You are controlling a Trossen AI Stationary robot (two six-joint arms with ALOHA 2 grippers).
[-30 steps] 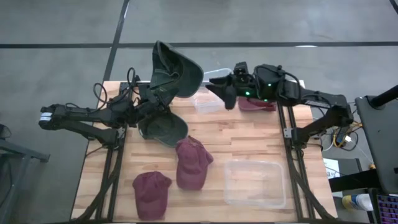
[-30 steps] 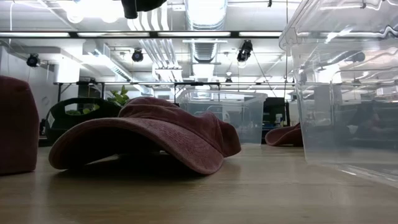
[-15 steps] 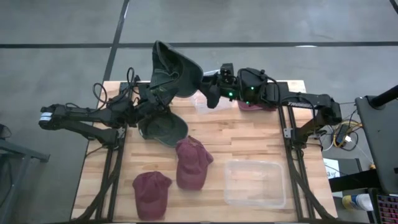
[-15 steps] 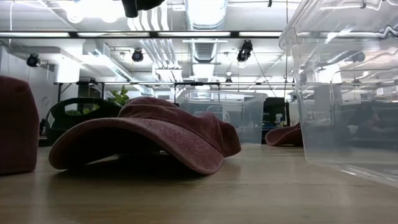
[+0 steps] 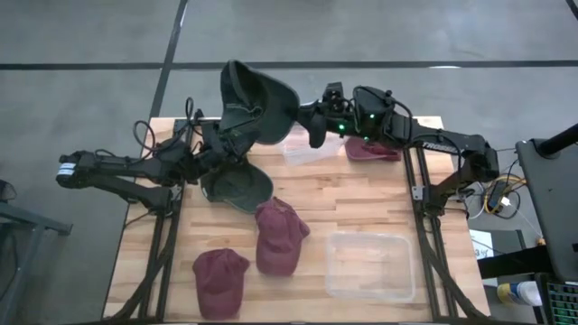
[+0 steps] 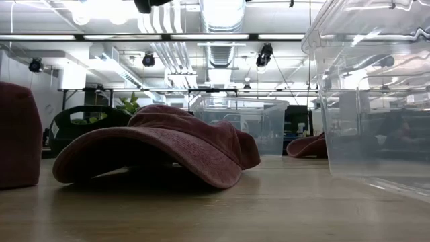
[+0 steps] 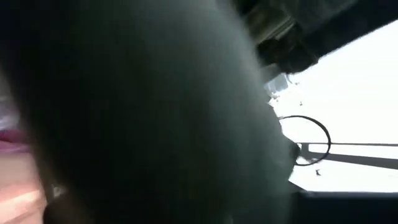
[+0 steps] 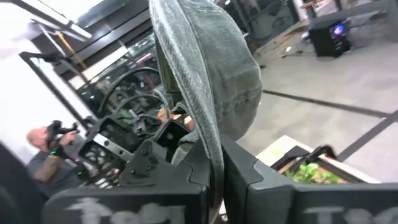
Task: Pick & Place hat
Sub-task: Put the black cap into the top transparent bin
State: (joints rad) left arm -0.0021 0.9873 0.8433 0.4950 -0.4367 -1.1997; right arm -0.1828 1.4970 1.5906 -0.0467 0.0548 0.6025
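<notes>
We hold the green hat point(image 5: 256, 106) up above the far edge of the desk point(image 5: 361, 199), between our two arms. Our left gripper point(image 5: 226, 137) grips it low on the crown, fingers clamped on the cloth. Our right gripper point(image 5: 312, 120) meets it from the opposite side, and its fingers point(image 8: 186, 177) are pinched together on the hat's edge, which runs straight up from them. Both arms are at the hat, so we judge a handover is under way.

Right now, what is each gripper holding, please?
Left gripper: closed on the green hat.
Right gripper: closed on the same green hat's brim.
</notes>
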